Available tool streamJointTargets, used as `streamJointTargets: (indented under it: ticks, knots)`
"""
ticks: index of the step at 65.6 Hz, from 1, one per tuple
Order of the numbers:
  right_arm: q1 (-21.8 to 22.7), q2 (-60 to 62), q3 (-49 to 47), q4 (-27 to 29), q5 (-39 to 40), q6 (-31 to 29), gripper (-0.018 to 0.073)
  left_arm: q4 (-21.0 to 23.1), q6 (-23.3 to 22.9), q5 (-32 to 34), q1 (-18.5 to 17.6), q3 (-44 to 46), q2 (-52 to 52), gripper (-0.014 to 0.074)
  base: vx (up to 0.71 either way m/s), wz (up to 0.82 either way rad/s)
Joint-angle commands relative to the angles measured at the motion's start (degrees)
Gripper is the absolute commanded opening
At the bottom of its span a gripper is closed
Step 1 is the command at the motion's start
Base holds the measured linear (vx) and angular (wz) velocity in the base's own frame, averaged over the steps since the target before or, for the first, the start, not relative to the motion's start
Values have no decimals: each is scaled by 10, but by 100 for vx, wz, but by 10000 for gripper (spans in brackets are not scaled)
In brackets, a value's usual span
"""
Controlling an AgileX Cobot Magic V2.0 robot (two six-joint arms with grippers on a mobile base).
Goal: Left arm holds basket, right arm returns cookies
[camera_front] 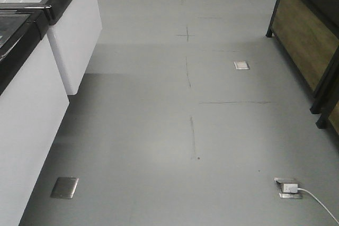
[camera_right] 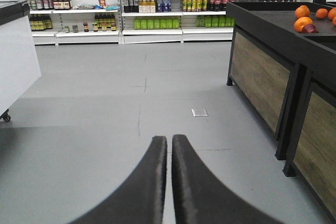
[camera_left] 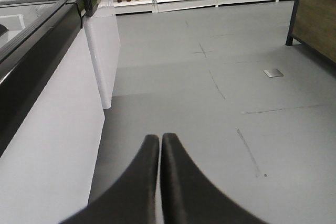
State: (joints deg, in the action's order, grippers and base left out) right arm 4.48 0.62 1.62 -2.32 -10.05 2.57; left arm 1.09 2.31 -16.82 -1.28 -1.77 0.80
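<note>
- Left gripper (camera_left: 159, 137): on my left wrist feed the two black fingers lie pressed together along their length, with nothing between them. It hangs above bare grey floor (camera_left: 210, 119), just beside the white side of a black-topped chest freezer (camera_left: 52, 145).
- Right gripper (camera_right: 169, 139): the fingers are drawn together with only a sliver of floor showing between them, and they hold nothing. It points down the aisle toward the stocked shelves (camera_right: 173, 9).
- Basket and cookies: I find neither in any of the three views, so I cannot tell where they are.
- Right side: a dark display stand with wooden panels (camera_right: 260, 85) carries oranges (camera_right: 303, 17) on its top.
- Far shelving: rows of bottles, among them a green row (camera_right: 157, 23) on a lower shelf.
- Front view: open floor runs between the freezers and the stand. I note a closed metal floor plate (camera_front: 64, 187) near the freezer, and a floor socket (camera_front: 288, 188) with a white cable (camera_front: 320, 205) leading off at lower right.
</note>
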Motion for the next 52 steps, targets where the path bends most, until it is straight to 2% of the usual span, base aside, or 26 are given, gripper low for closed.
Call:
streamJointTargets:
  ticks: [1, 52]
  knots:
    - [1, 7, 10, -2, 41, -4, -9, 0, -2, 40, -5, 19, 6, -6, 0, 0]
    - [1, 7, 10, -2, 41, -4, -9, 0, -2, 40, -5, 19, 6, -6, 0, 0]
